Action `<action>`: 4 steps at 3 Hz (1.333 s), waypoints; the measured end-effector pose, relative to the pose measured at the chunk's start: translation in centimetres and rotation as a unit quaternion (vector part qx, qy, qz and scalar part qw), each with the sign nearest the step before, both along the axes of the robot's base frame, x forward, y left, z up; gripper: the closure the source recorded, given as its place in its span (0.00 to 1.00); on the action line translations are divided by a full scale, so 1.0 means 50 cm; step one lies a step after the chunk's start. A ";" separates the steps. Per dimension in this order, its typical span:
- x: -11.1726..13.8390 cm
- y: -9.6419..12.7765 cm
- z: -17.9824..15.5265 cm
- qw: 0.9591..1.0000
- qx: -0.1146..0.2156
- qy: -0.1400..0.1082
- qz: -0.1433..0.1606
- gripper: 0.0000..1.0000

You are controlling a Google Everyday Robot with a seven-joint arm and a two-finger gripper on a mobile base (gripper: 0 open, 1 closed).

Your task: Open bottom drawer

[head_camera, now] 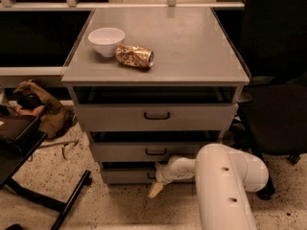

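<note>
The bottom drawer (125, 176) is the lowest of three grey drawer fronts in the metal cabinet, just above the speckled floor. My gripper (154, 180) is at the centre of that front, right where its small handle sits, and it partly hides the handle. My white arm (225, 186) reaches in from the lower right, with its wrist level with the drawer. The drawer front sits about flush under the middle drawer (144, 151).
The top drawer (156, 116) has a wide handle. A white bowl (106, 40) and a crushed can (135, 56) lie on the cabinet top. A black chair (276, 104) stands close on the right. A black stand leg (67, 202) and a brown cloth (41, 107) are on the floor at left.
</note>
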State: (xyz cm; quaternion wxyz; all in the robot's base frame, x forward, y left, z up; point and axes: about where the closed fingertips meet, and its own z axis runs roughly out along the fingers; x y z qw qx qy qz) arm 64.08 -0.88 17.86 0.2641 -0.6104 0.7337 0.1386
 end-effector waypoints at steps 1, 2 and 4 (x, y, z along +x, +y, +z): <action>-0.022 -0.032 -0.019 0.999 -0.032 0.032 -0.008 0.00; -0.075 -0.065 -0.009 0.996 -0.040 0.075 -0.014 0.00; -0.088 -0.055 -0.019 0.995 -0.033 0.093 -0.015 0.00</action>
